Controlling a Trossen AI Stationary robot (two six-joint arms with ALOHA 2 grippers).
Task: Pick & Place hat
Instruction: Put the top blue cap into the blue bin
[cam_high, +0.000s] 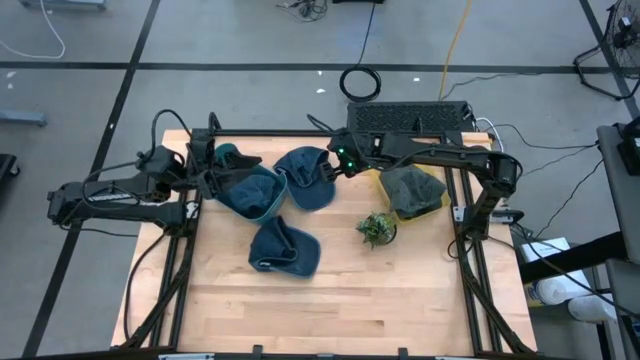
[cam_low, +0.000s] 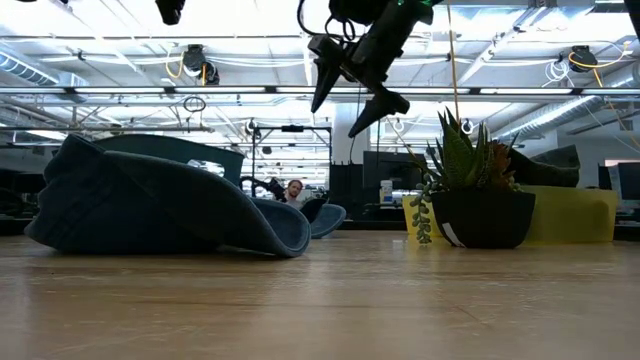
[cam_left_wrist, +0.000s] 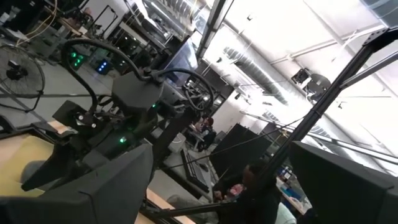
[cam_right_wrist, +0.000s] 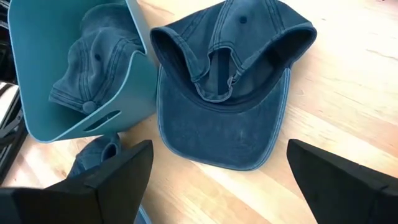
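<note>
Three blue denim hats show. One lies in the teal bin (cam_high: 250, 192) (cam_right_wrist: 81, 68). One (cam_high: 306, 178) (cam_right_wrist: 230, 81) lies crown-down on the table beside the bin, brim flat on the wood. One (cam_high: 283, 248) (cam_low: 150, 200) rests nearer the front edge. My right gripper (cam_high: 335, 165) (cam_right_wrist: 217, 180) (cam_low: 350, 100) hangs open above the hat beside the bin, slanting down, touching nothing. My left gripper (cam_high: 213, 163) (cam_left_wrist: 217, 199) waits open by the bin's far left side, pointing a little upward.
A yellow bin (cam_high: 412, 192) (cam_low: 575, 212) holding a dark grey hat stands at the right. A small potted plant (cam_high: 377, 229) (cam_low: 470, 190) sits in front of it. Bare wood lies along the table's near half.
</note>
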